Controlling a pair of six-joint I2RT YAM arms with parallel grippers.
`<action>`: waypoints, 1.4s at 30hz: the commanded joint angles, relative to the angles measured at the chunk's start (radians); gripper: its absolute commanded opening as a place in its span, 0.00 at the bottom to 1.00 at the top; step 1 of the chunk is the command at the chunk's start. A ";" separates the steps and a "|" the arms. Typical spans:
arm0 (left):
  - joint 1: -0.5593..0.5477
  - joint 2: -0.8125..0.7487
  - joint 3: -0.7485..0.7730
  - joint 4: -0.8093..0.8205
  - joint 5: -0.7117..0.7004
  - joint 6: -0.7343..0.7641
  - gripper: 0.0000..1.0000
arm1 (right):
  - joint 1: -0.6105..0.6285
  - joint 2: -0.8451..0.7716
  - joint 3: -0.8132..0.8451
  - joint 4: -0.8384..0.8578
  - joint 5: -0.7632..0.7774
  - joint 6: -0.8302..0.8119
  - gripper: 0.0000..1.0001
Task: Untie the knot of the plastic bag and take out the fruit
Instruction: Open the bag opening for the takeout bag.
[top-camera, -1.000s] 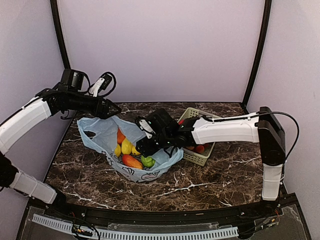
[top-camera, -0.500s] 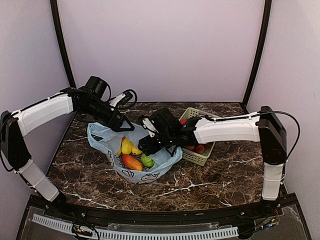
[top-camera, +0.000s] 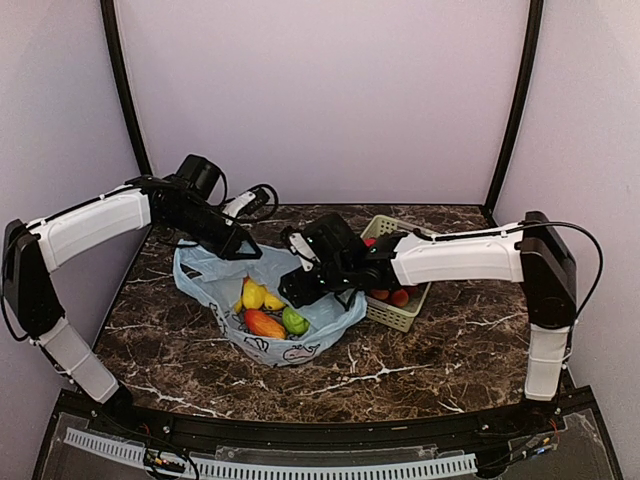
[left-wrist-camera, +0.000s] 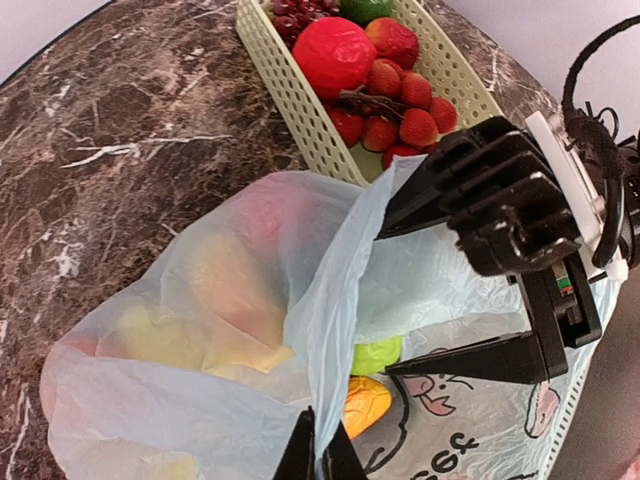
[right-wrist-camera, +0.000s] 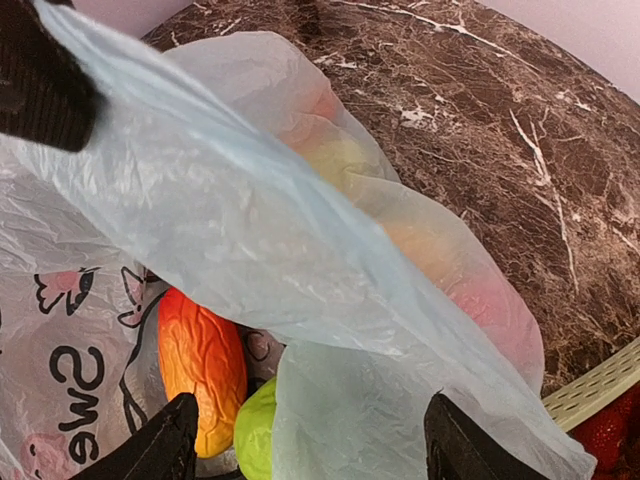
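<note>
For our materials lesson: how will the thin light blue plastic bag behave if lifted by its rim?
Probably floppy: the thin light blue plastic bag drapes in soft folds where the left gripper pinches its film. Likely it sags under the yellow, orange and green toy fruits heaped inside, which may roll together.

"Swe" printed on plastic bag (right-wrist-camera: 250, 230)

One light blue plastic bag (top-camera: 205, 272) lies left of centre, with one pale green basket (top-camera: 397, 316) to its right. The bag's mouth shows two yellow fruits (top-camera: 254, 295), one orange-red mango shape (top-camera: 264, 323) and one green apple (top-camera: 294, 321). More fruit behind the film is too blurred to count. The basket holds two larger red fruits (left-wrist-camera: 335, 55), one dark green fruit (left-wrist-camera: 365, 8), one grape bunch (left-wrist-camera: 298, 12) and about seven strawberries (left-wrist-camera: 402, 95).
</note>
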 joint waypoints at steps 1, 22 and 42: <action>-0.004 -0.068 0.017 0.070 -0.170 -0.056 0.01 | -0.049 -0.015 0.008 0.040 0.021 -0.003 0.75; 0.102 -0.337 -0.161 0.467 -0.161 -0.194 0.01 | -0.114 -0.054 0.078 0.087 0.034 -0.107 0.78; 0.101 -0.494 -0.506 0.481 0.004 -0.207 0.01 | 0.063 0.009 -0.020 0.280 -0.050 -0.074 0.62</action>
